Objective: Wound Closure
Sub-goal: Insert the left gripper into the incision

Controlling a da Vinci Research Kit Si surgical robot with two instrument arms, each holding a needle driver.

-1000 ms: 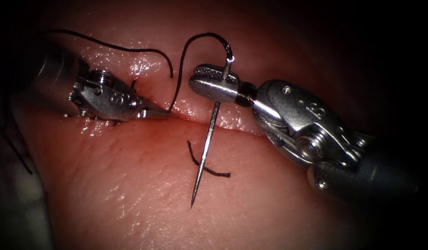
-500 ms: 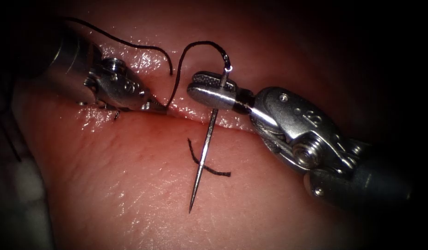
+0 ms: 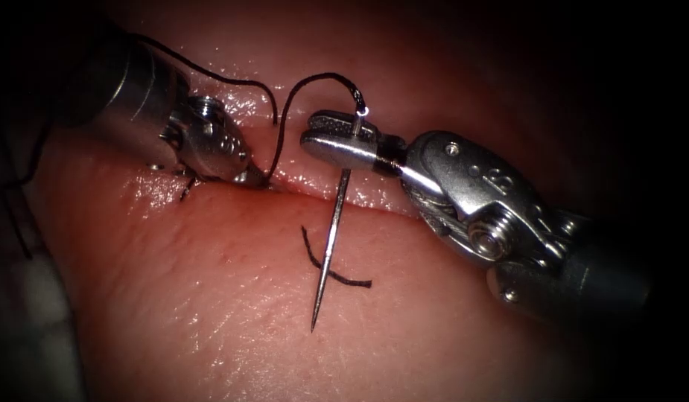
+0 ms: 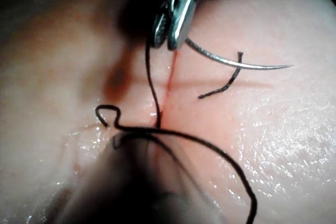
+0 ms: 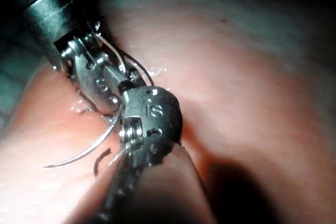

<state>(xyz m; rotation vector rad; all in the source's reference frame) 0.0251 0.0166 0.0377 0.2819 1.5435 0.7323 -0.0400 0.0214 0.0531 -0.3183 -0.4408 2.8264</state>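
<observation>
Left pincer [image 3: 258, 179] tilted steeper, closed at cut [image 3: 374, 202] | right pincer [image 3: 337, 138] clamps needle [image 3: 331, 238] near tail, clear of tissue [image 3: 210, 313]

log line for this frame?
right tool: holds needle near thread end, tip free above tissue | left tool: shut on thread at cut

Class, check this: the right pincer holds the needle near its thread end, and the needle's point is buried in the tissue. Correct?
Not quite. The right pincer does hold the needle near its thread end, but the endoscope view shows the point lying free over the tissue, not buried.
</observation>
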